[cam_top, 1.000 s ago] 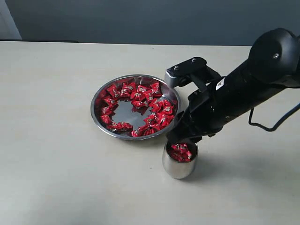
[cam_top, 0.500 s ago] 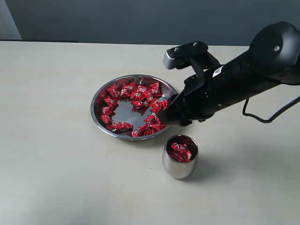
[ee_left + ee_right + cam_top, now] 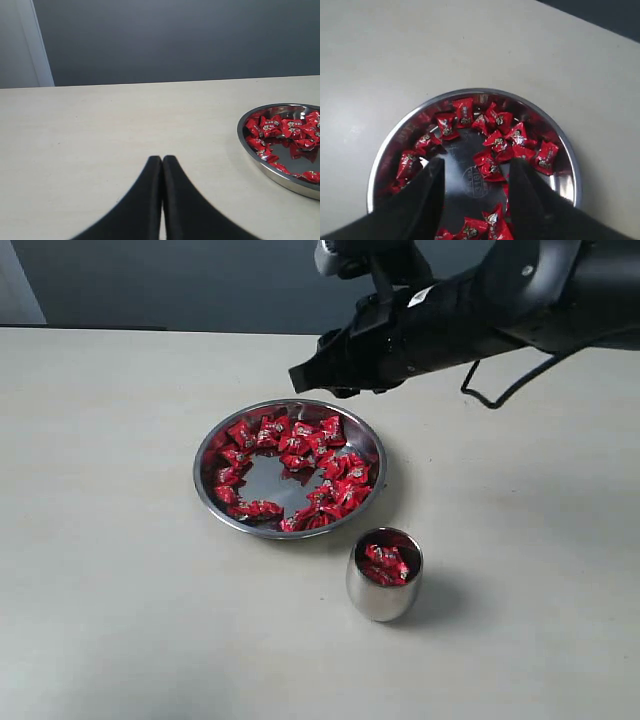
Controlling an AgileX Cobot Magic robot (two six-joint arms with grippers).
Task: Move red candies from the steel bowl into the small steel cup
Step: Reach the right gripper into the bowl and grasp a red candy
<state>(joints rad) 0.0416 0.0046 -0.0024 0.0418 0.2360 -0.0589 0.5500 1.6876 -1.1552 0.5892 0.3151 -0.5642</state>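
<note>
Now, steel bowl (image 3: 262, 480): sits flat on the table (image 3: 120, 590), about mid-scene in the exterior view.
Red candies (image 3: 300, 445): lie in a loose ring along the bowl's inner wall, thickest on the side facing the cup; the middle of the bowl floor is bare and mirror-bright.
Small steel cup (image 3: 378, 598): upright on the table, just beside the bowl's near rim on the right of the exterior view, a narrow gap between them.
Cup contents: several red candies piled inside, the heap close to the brim.
Right gripper (image 3: 300, 378): raised in the air by the bowl's far rim, touching neither bowl nor candies; probably over the rim itself, though the exterior angle does not fix this.
Right gripper state: fingers (image 3: 422, 200) spread apart; the wrist view looks down between them onto the bowl floor and candies.
Left gripper (image 3: 162, 159): seen only in its wrist view, high over bare table, the bowl's edge well apart from it.
Left gripper state: both black fingers pressed together, tip to tip.
</note>
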